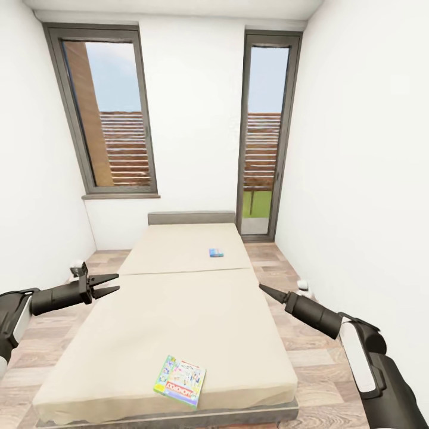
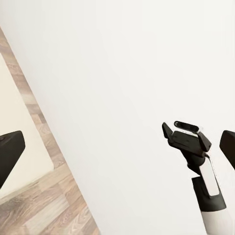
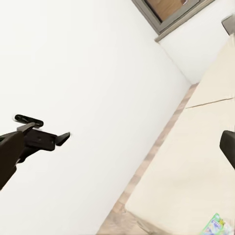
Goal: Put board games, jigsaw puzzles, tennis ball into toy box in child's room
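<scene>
The robot faces the foot of the bed (image 1: 179, 310) in the child's room, with both arms raised over the near half of the mattress and nothing in either claw. The left gripper (image 1: 110, 285) hangs over the bed's left edge with its fingers spread apart. The right gripper (image 1: 266, 291) hangs over the right edge, and its fingers are spread apart too, though in the head view they look like a single point.

Two board games lie on the mattress. The larger, multicolour board game (image 1: 180, 380) rests flat at the near end, just inside the foot edge and a little right of centre, turned slightly askew. A corner of it shows in the right wrist view too (image 3: 219, 226). The small blue board game (image 1: 216, 252) lies on the far section, towards the right, well short of the grey headboard (image 1: 192, 217).

The step in hand seems to be fetching the near box. It lies flat on a soft surface, so a pinch from straight above has little to bite on. A better approach is to bring a gripper low, open it wide, and close across the box's short side at an edge that overhangs or can be nudged towards the foot. The right claw is already open. Pressing down hard risks sinking the box into the mattress and sliding off it.
</scene>
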`<state>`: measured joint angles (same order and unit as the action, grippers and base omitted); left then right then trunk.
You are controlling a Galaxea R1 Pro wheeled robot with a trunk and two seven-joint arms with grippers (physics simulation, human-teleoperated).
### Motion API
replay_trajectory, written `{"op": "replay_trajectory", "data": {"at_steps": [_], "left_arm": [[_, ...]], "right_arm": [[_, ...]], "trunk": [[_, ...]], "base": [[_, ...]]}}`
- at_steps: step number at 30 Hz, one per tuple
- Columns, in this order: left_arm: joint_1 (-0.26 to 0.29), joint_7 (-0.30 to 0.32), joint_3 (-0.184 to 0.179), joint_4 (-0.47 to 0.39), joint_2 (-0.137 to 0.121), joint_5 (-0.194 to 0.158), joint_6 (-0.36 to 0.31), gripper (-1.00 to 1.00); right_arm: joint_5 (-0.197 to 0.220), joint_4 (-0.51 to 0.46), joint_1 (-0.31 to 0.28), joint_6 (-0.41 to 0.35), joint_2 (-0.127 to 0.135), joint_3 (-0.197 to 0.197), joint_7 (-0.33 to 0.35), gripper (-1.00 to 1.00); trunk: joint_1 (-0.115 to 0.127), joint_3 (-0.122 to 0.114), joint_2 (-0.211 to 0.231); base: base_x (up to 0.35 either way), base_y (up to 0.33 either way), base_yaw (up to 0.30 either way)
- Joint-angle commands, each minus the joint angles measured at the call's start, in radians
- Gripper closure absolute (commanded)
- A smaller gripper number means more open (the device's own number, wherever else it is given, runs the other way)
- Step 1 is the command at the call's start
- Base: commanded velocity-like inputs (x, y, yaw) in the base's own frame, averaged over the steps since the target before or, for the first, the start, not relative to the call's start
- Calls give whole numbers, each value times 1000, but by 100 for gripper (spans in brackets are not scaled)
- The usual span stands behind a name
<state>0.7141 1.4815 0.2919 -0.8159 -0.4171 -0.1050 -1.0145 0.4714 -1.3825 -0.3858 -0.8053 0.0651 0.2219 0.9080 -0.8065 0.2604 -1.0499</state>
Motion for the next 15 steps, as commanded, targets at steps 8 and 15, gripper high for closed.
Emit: {"op": "replay_trajectory", "data": {"at_steps": [8, 15], "left_arm": [[1, 3, 1, 0, 0, 0, -14, -100], [2, 3, 0, 0, -1, 1, -23, -100]], "right_arm": [[8, 51, -2, -5, -2, 2, -70, -100], [158, 148, -1, -16, 0, 3, -210, -100]], "trunk": [[-31, 27, -57], [-58, 48, -106]], "base": [[-10, 0, 0], [0, 0, 0]]}}
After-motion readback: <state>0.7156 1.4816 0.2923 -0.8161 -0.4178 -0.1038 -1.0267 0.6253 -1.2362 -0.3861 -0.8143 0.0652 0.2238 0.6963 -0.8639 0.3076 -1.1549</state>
